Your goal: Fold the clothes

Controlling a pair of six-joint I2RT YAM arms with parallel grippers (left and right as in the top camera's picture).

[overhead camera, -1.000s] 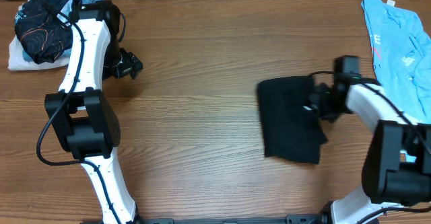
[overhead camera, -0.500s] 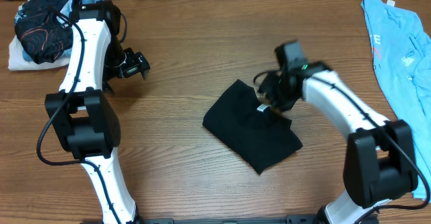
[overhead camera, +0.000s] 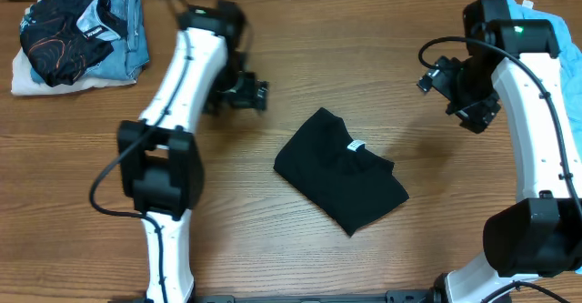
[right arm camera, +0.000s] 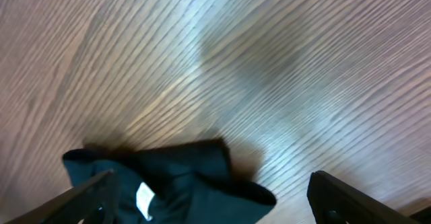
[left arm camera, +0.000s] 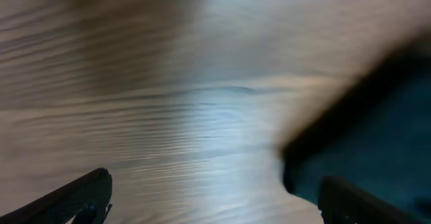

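Black short-sleeved cloth T-shirt [overhead camera: 341,180] lies folded into a compact bundle, white neck label [overhead camera: 356,146] up, at the middle of the brown wooden table [overhead camera: 255,248]. Neither gripper touches it: the left gripper [left arm camera: 215,183] and the right gripper [right arm camera: 212,187] both gape wide, holding nothing. The fold looks finished. The next move likely calls for the left gripper to reach the black T-shirt.
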